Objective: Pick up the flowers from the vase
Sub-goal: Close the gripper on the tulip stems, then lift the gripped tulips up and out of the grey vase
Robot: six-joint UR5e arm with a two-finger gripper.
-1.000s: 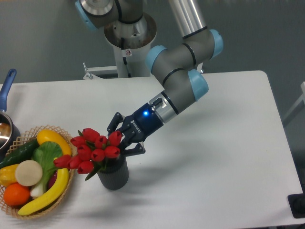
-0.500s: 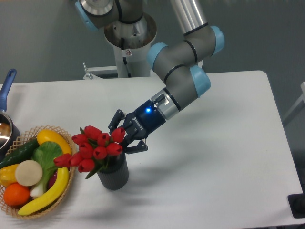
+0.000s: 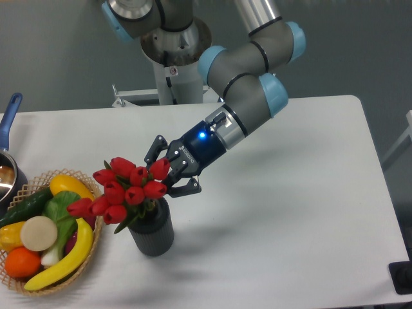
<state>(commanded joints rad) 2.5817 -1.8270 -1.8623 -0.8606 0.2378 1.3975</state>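
Claw [image 3: 172,172] closed on the flowers [image 3: 125,190], now lifting.
Over the last second the bunch has risen and tipped toward the basket [image 3: 96,239] at the table's [image 3: 309,206] left edge; stems are still inside the vase [image 3: 152,233], so they aren't free yet.

Even, bright overhead light; soft shadow right of vase [image 3: 152,234]; image sharp, slight grain

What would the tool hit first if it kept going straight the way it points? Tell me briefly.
The tool points down-left into the flowers, which it already seems to grip. Beyond them the line looks to reach the fruit basket, though depth is unclear from one view.
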